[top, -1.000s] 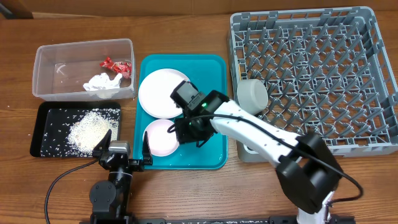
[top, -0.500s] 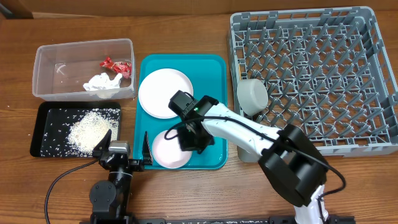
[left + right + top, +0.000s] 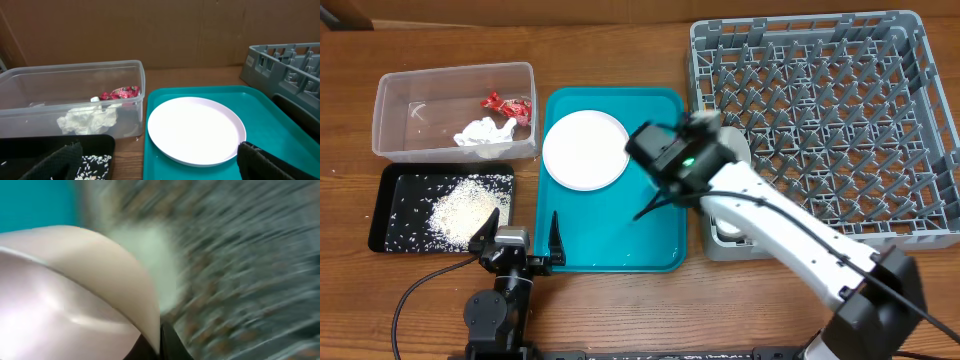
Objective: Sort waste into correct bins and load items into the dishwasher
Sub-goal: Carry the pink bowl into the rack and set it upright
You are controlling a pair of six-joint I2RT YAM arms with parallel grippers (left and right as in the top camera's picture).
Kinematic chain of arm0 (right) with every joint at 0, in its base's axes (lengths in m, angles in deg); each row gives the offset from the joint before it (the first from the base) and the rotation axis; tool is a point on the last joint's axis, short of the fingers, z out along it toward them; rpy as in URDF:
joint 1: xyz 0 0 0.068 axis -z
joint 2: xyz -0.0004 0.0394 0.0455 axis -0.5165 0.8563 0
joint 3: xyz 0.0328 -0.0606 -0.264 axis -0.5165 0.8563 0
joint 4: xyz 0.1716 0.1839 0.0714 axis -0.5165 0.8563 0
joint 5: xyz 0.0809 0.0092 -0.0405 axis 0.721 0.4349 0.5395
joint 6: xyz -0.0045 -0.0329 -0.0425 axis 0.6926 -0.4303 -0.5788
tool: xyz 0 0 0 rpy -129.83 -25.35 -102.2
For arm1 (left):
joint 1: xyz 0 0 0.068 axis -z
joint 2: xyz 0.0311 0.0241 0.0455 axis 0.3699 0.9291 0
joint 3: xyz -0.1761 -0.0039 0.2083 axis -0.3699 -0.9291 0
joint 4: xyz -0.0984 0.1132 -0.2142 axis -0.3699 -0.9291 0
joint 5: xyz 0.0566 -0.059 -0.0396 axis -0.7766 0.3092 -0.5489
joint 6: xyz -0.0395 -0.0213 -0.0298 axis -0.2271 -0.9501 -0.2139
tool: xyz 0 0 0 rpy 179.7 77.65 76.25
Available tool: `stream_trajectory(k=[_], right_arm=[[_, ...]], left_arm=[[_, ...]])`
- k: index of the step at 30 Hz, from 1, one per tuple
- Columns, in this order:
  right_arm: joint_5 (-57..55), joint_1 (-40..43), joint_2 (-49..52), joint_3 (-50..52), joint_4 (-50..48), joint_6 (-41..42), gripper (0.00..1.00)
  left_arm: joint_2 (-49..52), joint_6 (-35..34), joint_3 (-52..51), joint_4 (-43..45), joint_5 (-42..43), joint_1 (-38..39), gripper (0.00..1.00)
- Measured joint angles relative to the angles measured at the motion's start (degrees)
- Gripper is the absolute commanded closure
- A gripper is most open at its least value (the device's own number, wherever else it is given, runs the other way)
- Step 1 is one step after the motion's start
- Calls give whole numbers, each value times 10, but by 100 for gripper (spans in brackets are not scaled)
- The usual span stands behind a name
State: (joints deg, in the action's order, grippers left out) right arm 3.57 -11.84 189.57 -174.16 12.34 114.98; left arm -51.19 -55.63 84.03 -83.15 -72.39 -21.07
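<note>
My right gripper [image 3: 698, 130] is shut on the rim of the smaller white plate [image 3: 75, 290] and holds it in the air at the left edge of the grey dish rack [image 3: 820, 120]; the view is motion-blurred. The large white plate [image 3: 584, 150] lies on the teal tray [image 3: 620, 235]. The red wrapper [image 3: 508, 104] and white tissue [image 3: 485, 131] lie in the clear tub [image 3: 420, 90]. Rice [image 3: 460, 210] lies in the black tray [image 3: 395, 185]. My left gripper [image 3: 520, 240] is open and empty at the table's front. The chopsticks are not visible.
The right arm crosses the tray's right side and covers the cup by the rack's left wall. A white bowl [image 3: 730, 228] shows partly under the arm at the rack's front left corner. The left wrist view shows the large plate [image 3: 195, 130] and the tub [image 3: 70, 75].
My right gripper took the smaller plate off the teal tray's front half and swung it up and right to the rack's edge. The left arm has not moved.
</note>
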Motion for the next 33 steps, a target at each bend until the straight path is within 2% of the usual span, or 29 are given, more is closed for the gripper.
stream_trajectory(k=[4, 10, 18, 25, 33], right_arm=[[-185, 30, -2, 0, -1, 15, 96], [-296, 90, -2, 0, -24, 18, 96], [-293, 181, 20, 3, -28, 4, 96], [-238, 182, 70, 19, -30, 0, 96], [-202, 182, 80, 20, -30, 2, 96]], left_arm=[[0, 0, 0, 0, 0, 0, 0], [0, 0, 0, 0, 0, 0, 0], [0, 0, 0, 0, 0, 0, 0], [0, 0, 0, 0, 0, 0, 0], [0, 0, 0, 0, 0, 0, 0]])
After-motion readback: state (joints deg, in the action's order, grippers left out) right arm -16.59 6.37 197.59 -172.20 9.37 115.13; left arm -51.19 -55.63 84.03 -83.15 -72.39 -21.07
